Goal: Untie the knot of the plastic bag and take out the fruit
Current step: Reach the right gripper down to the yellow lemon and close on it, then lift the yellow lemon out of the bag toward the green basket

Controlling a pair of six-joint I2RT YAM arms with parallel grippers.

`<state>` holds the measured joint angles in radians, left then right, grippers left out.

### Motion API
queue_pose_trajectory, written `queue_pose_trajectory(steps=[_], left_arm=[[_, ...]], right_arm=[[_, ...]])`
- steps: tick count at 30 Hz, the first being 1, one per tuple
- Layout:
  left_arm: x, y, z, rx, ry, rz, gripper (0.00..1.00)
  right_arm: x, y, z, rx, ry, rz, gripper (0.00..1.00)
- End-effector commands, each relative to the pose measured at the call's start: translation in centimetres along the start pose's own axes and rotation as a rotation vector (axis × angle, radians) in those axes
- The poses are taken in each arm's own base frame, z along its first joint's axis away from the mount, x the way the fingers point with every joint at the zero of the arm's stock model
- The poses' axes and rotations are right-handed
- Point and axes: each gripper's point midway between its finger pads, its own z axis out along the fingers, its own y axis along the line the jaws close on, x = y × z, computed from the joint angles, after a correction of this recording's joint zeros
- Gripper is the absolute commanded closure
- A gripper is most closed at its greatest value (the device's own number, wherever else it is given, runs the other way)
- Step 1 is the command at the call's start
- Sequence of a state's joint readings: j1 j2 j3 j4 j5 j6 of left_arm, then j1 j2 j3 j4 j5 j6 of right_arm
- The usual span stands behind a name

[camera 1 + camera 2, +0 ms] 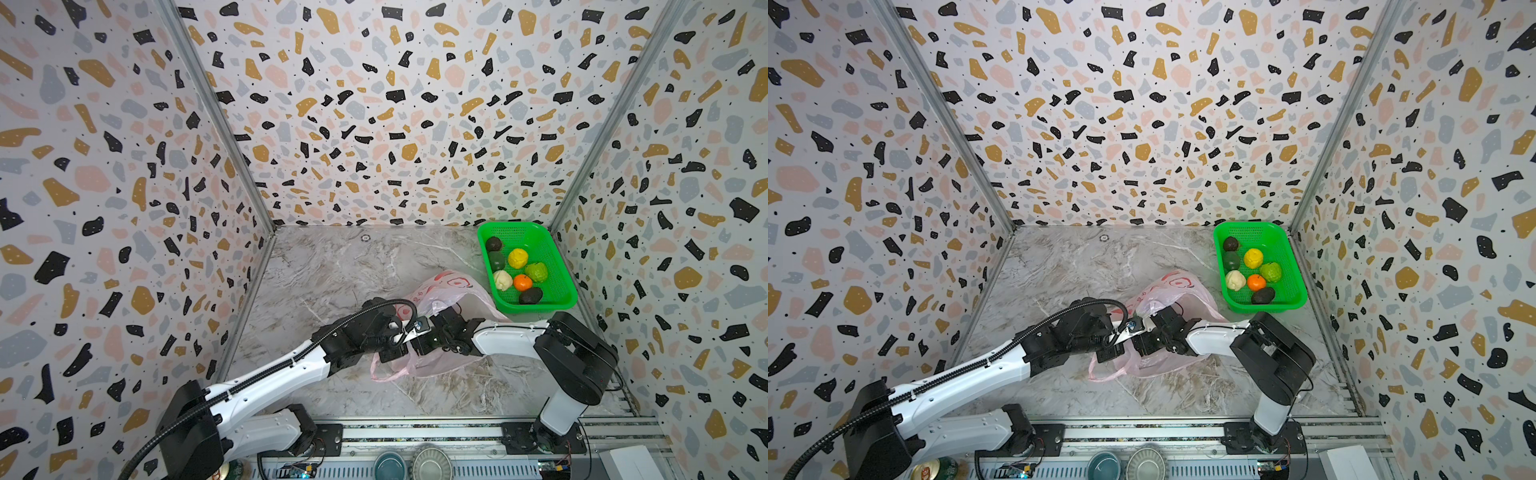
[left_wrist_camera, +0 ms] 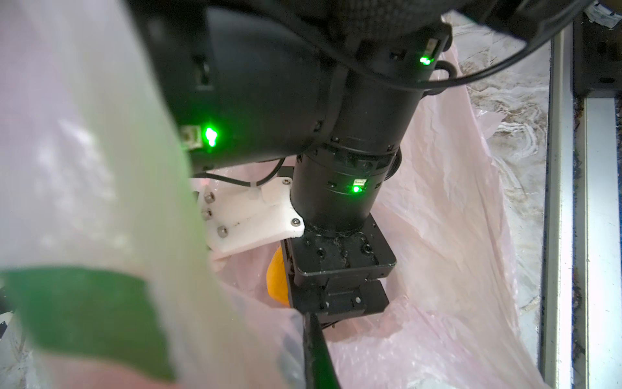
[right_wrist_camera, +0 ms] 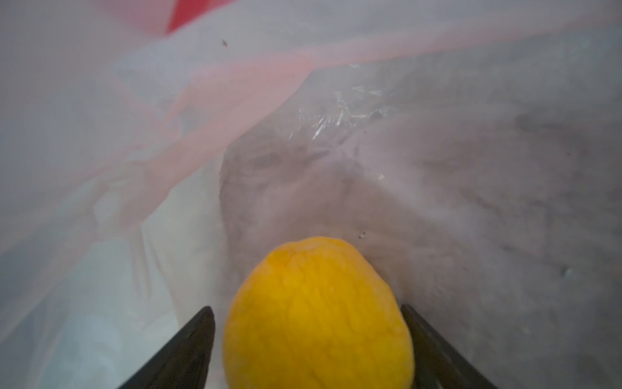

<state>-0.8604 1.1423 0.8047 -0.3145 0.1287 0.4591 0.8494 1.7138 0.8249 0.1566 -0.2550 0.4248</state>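
Checking the right gripper (image 3: 307, 307): you're inside the plastic bag (image 1: 449, 291), jaws apart and straddling a yellow-orange fruit (image 3: 316, 323). One finger touches the skin, the other shows a sliver of gap. Left gripper (image 1: 392, 353) is closed at the bag's near edge. Film bunches against its finger, but you can't confirm a pinch from here. Bag lies crumpled on the marble table (image 1: 332, 270), just beside the green basket (image 1: 536, 309). Seven other fruit pieces (image 1: 518, 258) sit in that basket.

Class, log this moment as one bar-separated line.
left gripper shut on pale pink translucent plastic bag | right gripper open, straddling round yellow fruit inside bag
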Motion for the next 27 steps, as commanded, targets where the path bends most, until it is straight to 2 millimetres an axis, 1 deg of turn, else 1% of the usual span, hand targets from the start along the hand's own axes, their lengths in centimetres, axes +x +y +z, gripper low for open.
queue_pose_trajectory(steps=[1,3,4,8,10,11,14,18,27], left_arm=[[-0.3,0.1,-0.1,-0.012,-0.011,0.002,1.00],[-0.1,0.1,-0.1,-0.013,-0.007,0.001,1.00],[0.0,0.1,-0.1,-0.013,-0.003,0.002,1.00],[0.2,0.2,0.0,-0.026,0.003,0.002,1.00],[0.3,0.6,0.2,-0.043,0.010,-0.007,1.00],[0.3,0.7,0.2,-0.049,0.012,-0.010,1.00],[0.4,1.0,0.6,-0.056,0.035,-0.022,1.00],[0.3,1.7,1.0,-0.070,0.054,-0.051,1.00],[0.0,3.5,1.0,-0.115,0.052,-0.107,1.00]], right_arm=[[-0.4,-0.1,-0.1,0.021,-0.019,-0.010,0.23],[-0.6,0.1,0.0,0.020,-0.021,-0.011,0.35],[-0.6,0.2,-0.1,0.018,-0.021,-0.012,0.38],[-0.4,0.6,-0.8,0.027,-0.020,-0.019,0.47],[-0.2,0.6,-1.2,0.028,-0.018,-0.016,0.53],[-0.2,0.6,-1.3,0.029,-0.016,-0.016,0.55],[-0.3,1.0,-1.8,0.025,-0.015,-0.012,0.58],[-0.7,1.4,-3.0,0.030,-0.018,-0.001,0.59],[0.9,2.0,-5.7,0.054,0.016,0.013,0.59]])
